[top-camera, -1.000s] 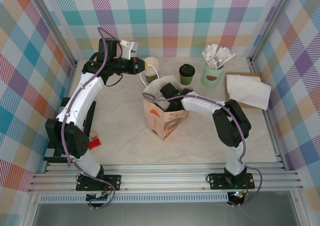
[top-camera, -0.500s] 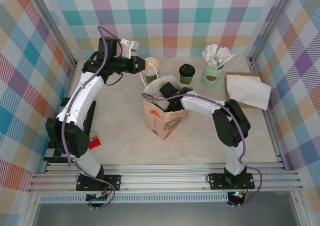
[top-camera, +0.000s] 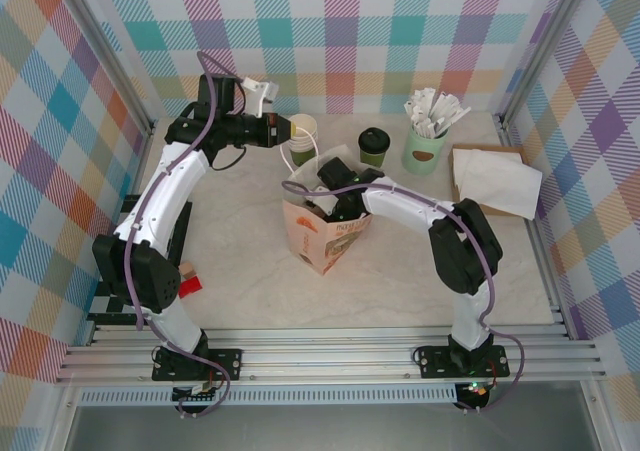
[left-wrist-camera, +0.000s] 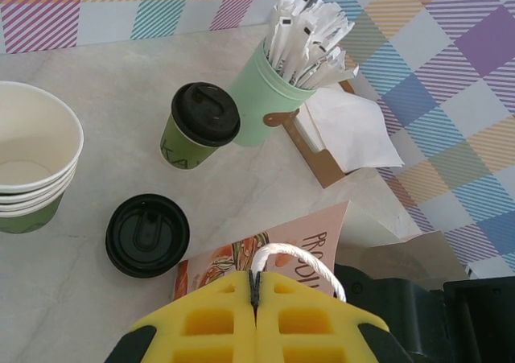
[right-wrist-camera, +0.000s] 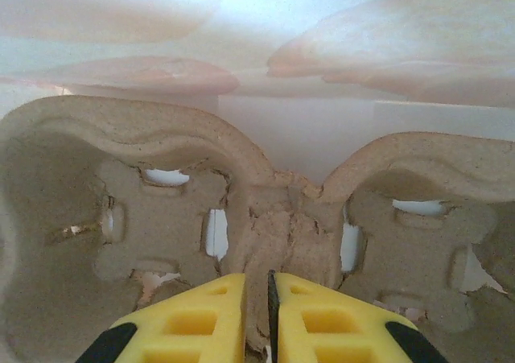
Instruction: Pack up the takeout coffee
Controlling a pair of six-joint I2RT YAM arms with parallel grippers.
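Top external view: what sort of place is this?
Probably a mock café takeout counter inside a robot test cell: a lidded takeout coffee, stack of paper cups, mug of sachets and printed paper bag, ringed by plaid backdrop panels on aluminium framing.

The coffee cup (top-camera: 374, 148) is small, of olive-green paper, with a round black lid pressed on top. It stands upright at about 1 o'clock from the middle of the overhead view.

Jaws stand slightly parted astride the pulp carrier (right-wrist-camera: 161, 202) ridge.
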